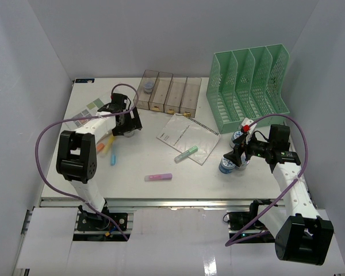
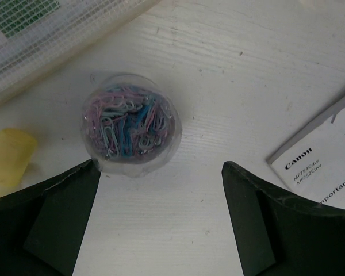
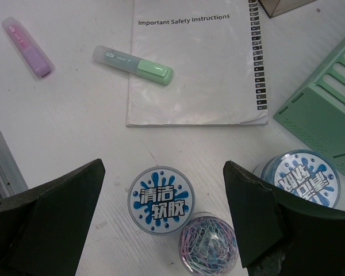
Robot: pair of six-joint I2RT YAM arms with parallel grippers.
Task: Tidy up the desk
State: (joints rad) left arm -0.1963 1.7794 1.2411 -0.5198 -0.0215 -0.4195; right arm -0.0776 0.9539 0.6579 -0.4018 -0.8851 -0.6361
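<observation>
Surface (image 1: 138, 164): white rectangle, long axis running left to right, silver rail (image 1: 178, 202) along the near long edge, just beyond both arm bases. It lies under both grippers.

Near strip behind the rail is bare; a pink highlighter (image 1: 158, 177) lies alone near the middle.

Right gripper (image 3: 164, 164): near the right edge, jaws spread wide, gripping nothing. Below it are a blue-lidded tub (image 3: 160, 199) and a paperclip tub (image 3: 209, 241), touching. A second blue-lidded tub (image 3: 307, 178) sits against the green file rack (image 1: 250, 86). Whether the fingers touch any tub is unclear from here.

Centre: booklet (image 1: 187, 137) lying flat and skewed, a green highlighter (image 1: 186, 153) on its near corner.

Left gripper (image 2: 160, 167): left half of the surface, jaws wide apart, holding nothing. A clear tub of clips (image 2: 131, 123) stands just beyond its fingertips, nearer one finger. A yellow piece (image 2: 10, 155) lies beside it, a mesh pouch (image 2: 46, 29) farther off.

Far edge: a row of clear bins (image 1: 169, 92) at the middle, the rack filling the far right corner.
</observation>
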